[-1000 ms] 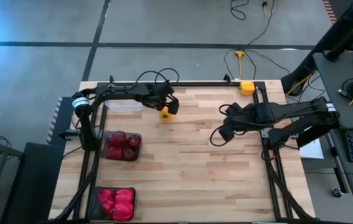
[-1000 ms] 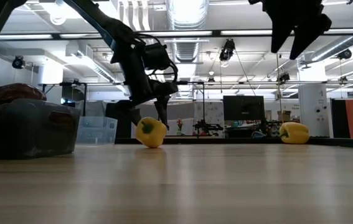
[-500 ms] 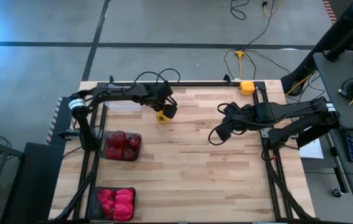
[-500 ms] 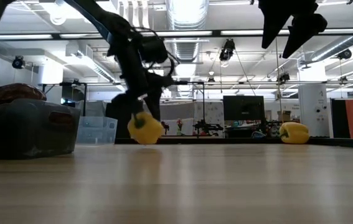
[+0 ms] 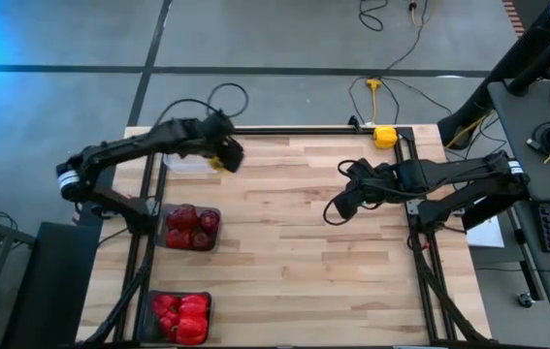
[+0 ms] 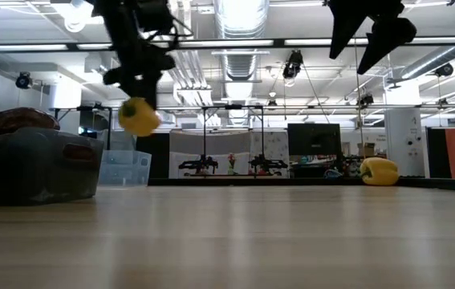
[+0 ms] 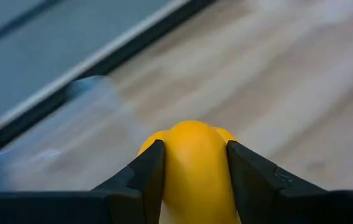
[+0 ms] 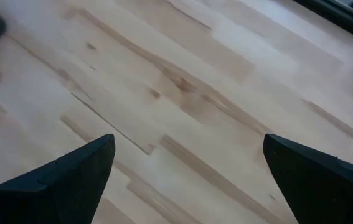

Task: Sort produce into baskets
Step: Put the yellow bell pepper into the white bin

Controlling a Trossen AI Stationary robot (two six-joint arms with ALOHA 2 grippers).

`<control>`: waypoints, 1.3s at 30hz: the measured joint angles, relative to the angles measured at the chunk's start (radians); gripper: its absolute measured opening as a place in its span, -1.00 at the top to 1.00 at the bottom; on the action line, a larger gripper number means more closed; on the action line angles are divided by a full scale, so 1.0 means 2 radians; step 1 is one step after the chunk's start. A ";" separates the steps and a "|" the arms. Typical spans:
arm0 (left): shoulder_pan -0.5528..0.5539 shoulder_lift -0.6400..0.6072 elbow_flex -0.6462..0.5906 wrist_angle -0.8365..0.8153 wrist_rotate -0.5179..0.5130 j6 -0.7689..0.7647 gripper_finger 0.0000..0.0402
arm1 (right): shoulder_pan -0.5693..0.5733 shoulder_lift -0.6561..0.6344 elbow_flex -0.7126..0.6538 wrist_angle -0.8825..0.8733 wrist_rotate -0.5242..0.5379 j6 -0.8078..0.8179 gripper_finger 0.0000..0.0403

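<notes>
My left gripper [image 5: 224,155] is shut on a yellow pepper [image 6: 140,117] and carries it in the air next to the clear basket [image 5: 190,163] at the table's far left. A second yellow pepper [image 5: 384,136] lies at the table's far right corner, on the frame rail. A dark basket [image 5: 191,229] holds maroon peppers at the left edge. Another dark basket [image 5: 180,317] holds bright red peppers at the near left. My right gripper [image 5: 336,206] is open and empty, held above the table right of centre. My left gripper pinches the yellow pepper by its two opposite sides [image 7: 167,163] between its two fingers. The pepper hangs below the fingers [image 6: 135,76], lifted clear of the table.
A black frame rail [image 5: 304,130] runs along the table's far edge, and more rails run down both sides. The middle of the wooden table [image 5: 294,262] is bare. The clear basket also shows in the low view [image 6: 125,168], behind the dark basket of maroon peppers [image 6: 34,164].
My left gripper has closed on the yellow pepper where it lay on the table, lifted it clear and carried it up and toward the table's left edge, to the clear basket. My right gripper has drifted slightly toward the table's left.
</notes>
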 joint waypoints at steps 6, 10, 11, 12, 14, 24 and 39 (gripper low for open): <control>0.079 -0.024 -0.028 -0.023 -0.059 0.021 0.36 | -0.006 0.000 -0.001 0.052 0.015 -0.031 -0.99; 0.118 -0.016 -0.063 0.011 -0.058 0.029 0.36 | -0.011 0.000 -0.001 0.071 0.017 -0.046 -0.99; 0.123 -0.011 -0.073 0.016 -0.056 0.030 0.36 | -0.011 0.000 -0.001 0.073 0.018 -0.047 -0.99; 0.126 -0.006 -0.081 0.021 -0.049 0.029 0.36 | -0.011 0.000 -0.001 0.072 0.018 -0.049 -0.99; 0.126 0.001 -0.093 0.037 -0.035 0.022 0.36 | -0.011 0.000 -0.001 0.074 0.018 -0.062 -0.99; 0.122 0.010 -0.118 0.131 -0.036 -0.004 0.06 | -0.037 0.000 -0.001 0.097 0.035 -0.118 -0.99; 0.122 -0.034 -0.118 0.138 -0.014 -0.006 0.02 | -0.256 0.031 0.013 0.102 -0.016 -0.140 -0.99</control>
